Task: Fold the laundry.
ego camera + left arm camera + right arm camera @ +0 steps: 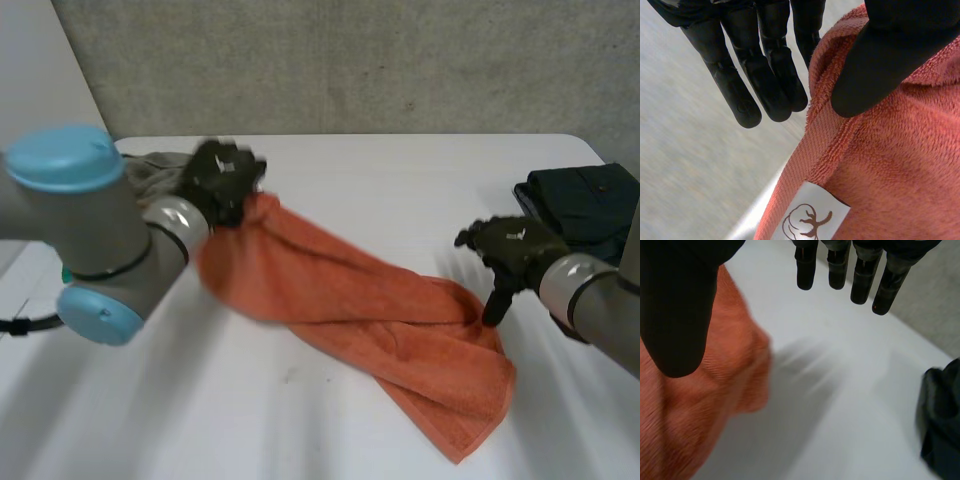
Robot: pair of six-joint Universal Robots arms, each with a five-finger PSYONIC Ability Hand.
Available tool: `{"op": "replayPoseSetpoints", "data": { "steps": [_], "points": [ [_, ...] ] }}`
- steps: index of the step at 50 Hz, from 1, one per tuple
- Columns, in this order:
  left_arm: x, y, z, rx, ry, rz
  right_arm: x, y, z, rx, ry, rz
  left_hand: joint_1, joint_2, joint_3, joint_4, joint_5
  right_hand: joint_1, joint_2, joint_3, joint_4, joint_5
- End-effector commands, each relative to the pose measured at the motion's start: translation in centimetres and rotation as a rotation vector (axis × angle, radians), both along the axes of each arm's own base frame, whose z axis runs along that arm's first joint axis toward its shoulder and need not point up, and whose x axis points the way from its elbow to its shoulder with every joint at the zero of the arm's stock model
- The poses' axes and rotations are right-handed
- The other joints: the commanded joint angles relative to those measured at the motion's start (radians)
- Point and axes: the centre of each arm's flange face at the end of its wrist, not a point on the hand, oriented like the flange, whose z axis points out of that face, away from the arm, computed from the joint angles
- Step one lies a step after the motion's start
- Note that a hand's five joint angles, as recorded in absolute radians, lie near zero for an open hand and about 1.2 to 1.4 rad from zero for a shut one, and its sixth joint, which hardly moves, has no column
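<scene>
An orange towel (400,320) lies in a long crumpled band across the white table (380,180). My left hand (220,180) holds its far left corner, lifted a little off the table. In the left wrist view the thumb (880,65) presses on the towel's hem (825,130), with the fingers (765,75) on the other side of that edge, near a white label (807,217). My right hand (515,245) hovers over the towel's right edge. Its fingers (860,270) are straight and its thumb (670,300) is above the orange cloth (690,415), holding nothing.
A dark blue folded garment (585,205) lies at the table's right edge, just beyond my right hand, and also appears in the right wrist view (942,420). A grey-green cloth (155,172) is bunched behind my left hand. A grey wall stands behind the table.
</scene>
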Motion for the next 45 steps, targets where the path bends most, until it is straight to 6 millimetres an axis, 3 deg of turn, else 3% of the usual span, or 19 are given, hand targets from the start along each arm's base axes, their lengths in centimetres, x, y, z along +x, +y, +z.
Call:
{"op": "replayPoseSetpoints", "data": {
  "steps": [1, 4, 11, 18, 23, 30, 31, 32, 33, 34, 35, 36, 41, 42, 44, 45],
  "points": [
    [0.5, 1.9, 7.4, -0.174, 0.133, -0.012, 0.8, -1.8, 2.9, -0.066, -0.097, -0.018, 0.331, 0.204, 0.21, 0.199, 0.254, -0.03, -0.047, -0.035, -0.061, -0.068],
    [0.8, 2.8, 9.1, -0.213, 0.151, -0.017, 1.1, -1.8, 3.3, -0.052, -0.123, 0.005, 0.331, 0.204, 0.21, 0.199, 0.254, -0.03, -0.047, -0.035, -0.061, -0.068],
    [0.9, 4.6, 10.7, -0.244, 0.169, -0.038, 2.2, -1.7, 2.9, 0.097, -0.223, 0.08, 0.331, 0.204, 0.21, 0.199, 0.254, -0.03, -0.047, -0.035, -0.061, -0.068],
    [1.3, 5.8, 11.3, -0.256, 0.176, -0.046, 3.2, -2.1, 0.6, 0.242, -0.289, 0.117, 0.331, 0.204, 0.21, 0.199, 0.254, -0.03, -0.047, -0.035, -0.061, -0.068],
    [1.5, 6.2, 11.8, -0.27, 0.183, -0.046, 3.4, -2.9, -2.4, 0.335, -0.299, 0.086, 0.331, 0.204, 0.21, 0.199, 0.254, -0.03, -0.047, -0.035, -0.061, -0.068],
    [1.5, 6.1, 12.8, -0.301, 0.2, -0.042, 3.2, -4.3, -4.3, 0.339, -0.273, 0.025, 0.331, 0.204, 0.21, 0.199, 0.254, -0.03, -0.047, -0.035, -0.061, -0.068],
    [1.6, 6.0, 12.9, -0.307, 0.202, -0.041, 3.1, -4.7, -4.3, 0.319, -0.255, 0.007, 0.331, 0.204, 0.21, 0.199, 0.254, -0.007, -0.024, -0.012, -0.038, -0.045],
    [1.7, 5.8, 13.1, -0.321, 0.208, -0.035, 3.1, -4.9, -4.2, 0.307, -0.246, 0.0, 0.331, 0.204, 0.21, 0.199, 0.254, 0.207, 0.19, 0.202, 0.176, 0.169],
    [1.7, 5.7, 13.3, -0.33, 0.211, -0.032, 3.1, -5.1, -3.9, 0.291, -0.245, 0.0, 0.331, 0.204, 0.21, 0.199, 0.254, 0.43, 0.413, 0.425, 0.399, 0.392],
    [1.7, 5.6, 13.4, -0.336, 0.213, -0.029, 3.1, -5.8, -3.1, 0.247, -0.245, -0.007, 0.331, 0.204, 0.21, 0.199, 0.254, 0.868, 0.851, 0.863, 0.837, 0.83],
    [1.7, 5.1, 13.5, -0.348, 0.217, -0.023, 3.2, -6.2, -2.4, 0.215, -0.248, -0.006, 0.331, 0.204, 0.21, 0.199, 0.254, 1.114, 1.097, 1.109, 1.083, 1.076],
    [1.6, 5.0, 13.7, -0.356, 0.221, -0.023, 3.2, -6.7, -1.6, 0.176, -0.254, -0.004, 0.331, 0.204, 0.21, 0.199, 0.254, 1.191, 1.174, 1.186, 1.16, 1.153],
    [0.9, 3.0, 14.7, -0.419, 0.251, -0.007, 3.5, -8.9, 6.2, -0.148, -0.325, 0.028, 0.331, 0.204, 0.21, 0.199, 0.254, 1.192, 1.175, 1.186, 1.161, 1.154],
    [0.9, 1.9, 15.1, -0.441, 0.264, 0.021, 3.5, -9.2, 9.3, -0.286, -0.358, 0.043, 0.331, 0.204, 0.21, 0.199, 0.254, 1.192, 1.175, 1.186, 1.161, 1.154],
    [1.4, 0.7, 15.5, -0.459, 0.279, 0.073, 3.4, -9.3, 11.8, -0.406, -0.38, 0.05, 0.331, 0.204, 0.21, 0.199, 0.254, 1.192, 1.175, 1.186, 1.161, 1.154],
    [1.6, 0.3, 15.7, -0.469, 0.286, 0.096, 3.2, -9.2, 14.3, -0.528, -0.404, 0.041, 0.331, 0.204, 0.21, 0.199, 0.254, 1.192, 1.175, 1.186, 1.161, 1.154]
  ]
}}
